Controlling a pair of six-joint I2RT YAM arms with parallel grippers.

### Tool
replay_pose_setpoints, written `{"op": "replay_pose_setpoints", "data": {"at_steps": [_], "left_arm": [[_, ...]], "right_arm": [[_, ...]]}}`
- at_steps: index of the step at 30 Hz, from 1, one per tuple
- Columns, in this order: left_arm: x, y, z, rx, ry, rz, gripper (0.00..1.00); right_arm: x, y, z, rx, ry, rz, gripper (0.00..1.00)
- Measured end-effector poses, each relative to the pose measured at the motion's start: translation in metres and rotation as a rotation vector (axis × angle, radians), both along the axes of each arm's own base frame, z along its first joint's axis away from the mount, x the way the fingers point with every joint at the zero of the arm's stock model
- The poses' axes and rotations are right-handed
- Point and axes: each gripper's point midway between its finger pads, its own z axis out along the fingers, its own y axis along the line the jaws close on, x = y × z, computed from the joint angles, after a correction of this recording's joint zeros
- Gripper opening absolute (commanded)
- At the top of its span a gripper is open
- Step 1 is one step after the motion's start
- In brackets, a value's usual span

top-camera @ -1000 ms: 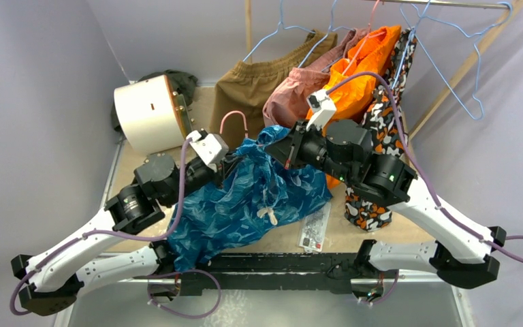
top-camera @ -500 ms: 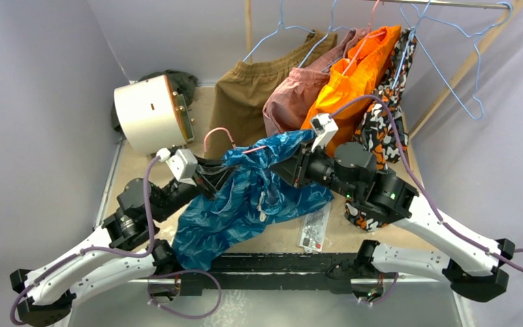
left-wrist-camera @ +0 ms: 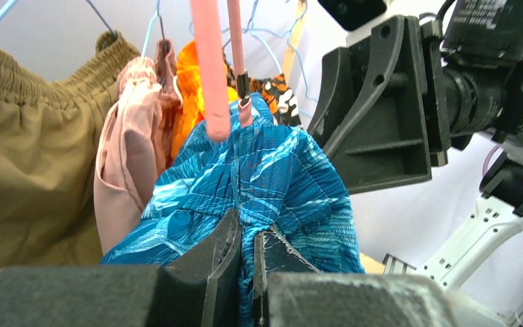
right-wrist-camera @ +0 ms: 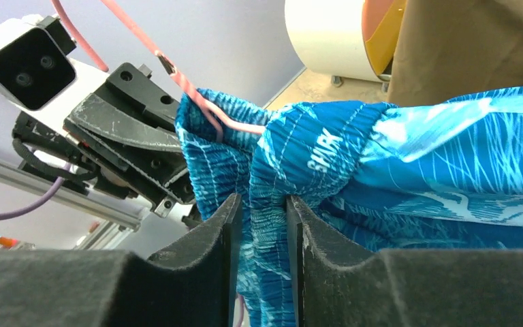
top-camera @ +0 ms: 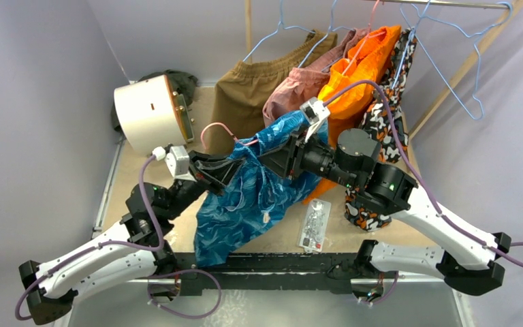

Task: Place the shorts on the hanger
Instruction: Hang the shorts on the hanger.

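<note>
**Shorts raised on hanger, right grip loosening**

Shorts [top-camera: 252, 194], a second ago already held up between the grippers, now drape from the lifted hanger [top-camera: 216, 125]. Left fingers [left-wrist-camera: 221, 259] pinch fabric beneath the wire. Right fingers [right-wrist-camera: 221, 231] have parted slightly around the waistband, probably releasing.

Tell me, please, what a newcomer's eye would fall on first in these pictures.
The shiny blue shorts hang mid-scene, pinched by the left gripper just below a pink hanger, with the right gripper astride the waistband. Behind them, bright orange shorts hang from the rail.
</note>
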Motion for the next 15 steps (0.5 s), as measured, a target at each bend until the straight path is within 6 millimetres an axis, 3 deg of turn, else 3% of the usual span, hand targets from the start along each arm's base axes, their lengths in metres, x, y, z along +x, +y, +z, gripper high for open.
{"op": "replay_pose_setpoints", "data": {"at_steps": [5,15], "left_arm": [[-0.003,0.009,0.009,-0.076,-0.017,0.008,0.0],[-0.009,0.024,0.023,-0.255,-0.035,-0.004,0.0]], "right_arm": [[-0.005,-0.003,0.0,-0.008,-0.027,0.026,0.48],[-0.018,-0.014,-0.01,-0.069,-0.062,0.08,0.56]]}}
